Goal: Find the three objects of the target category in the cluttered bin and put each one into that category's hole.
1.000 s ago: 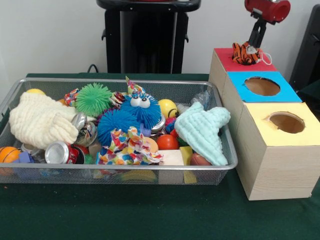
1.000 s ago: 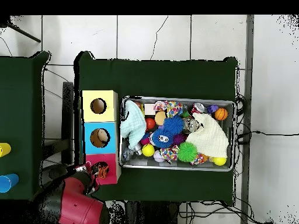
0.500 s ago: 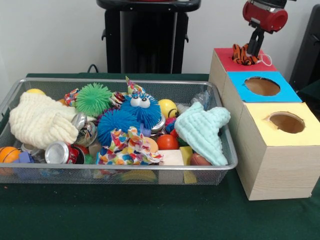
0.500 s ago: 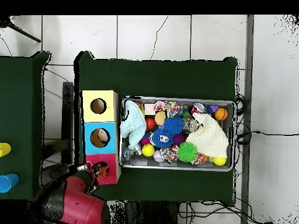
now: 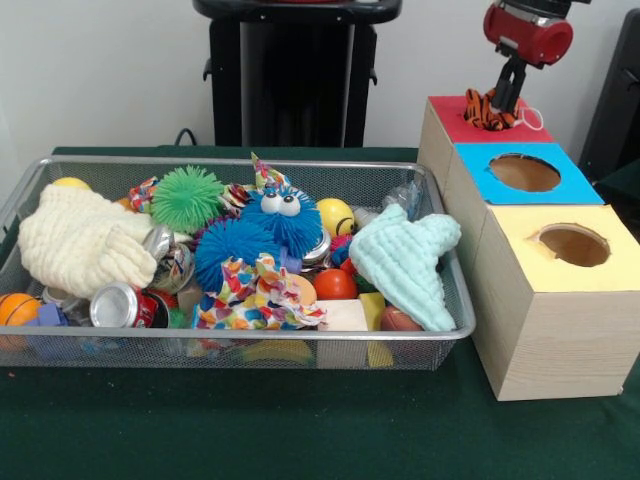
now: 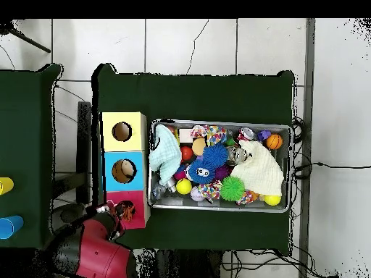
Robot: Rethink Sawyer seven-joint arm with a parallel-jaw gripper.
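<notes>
An orange-and-black striped tiger plush [image 5: 486,110] sits at the hole of the red-topped box [image 5: 452,126], partly sunk into it. My gripper [image 5: 499,104] comes down from the red arm and stays shut on the plush, its tips buried in the fur. In the overhead view the plush [image 6: 128,212] lies over the red box [image 6: 139,219] with the gripper [image 6: 119,214] beside it. The wire bin [image 5: 230,161] holds a blue fuzzy monster [image 5: 285,214], a green spiky ball [image 5: 187,197], balls, cans and cloths.
The blue-topped box [image 5: 568,187] and the yellow-topped box [image 5: 532,228] stand in a row with the red one, right of the bin. A cream cloth [image 5: 78,240] and a mint cloth [image 5: 405,262] cover parts of the clutter. A black pedestal [image 5: 295,75] stands behind the bin.
The gripper has come down a little at the tiger plush, which was already at the red box's hole. Over the last half second it has barely moved.
</notes>
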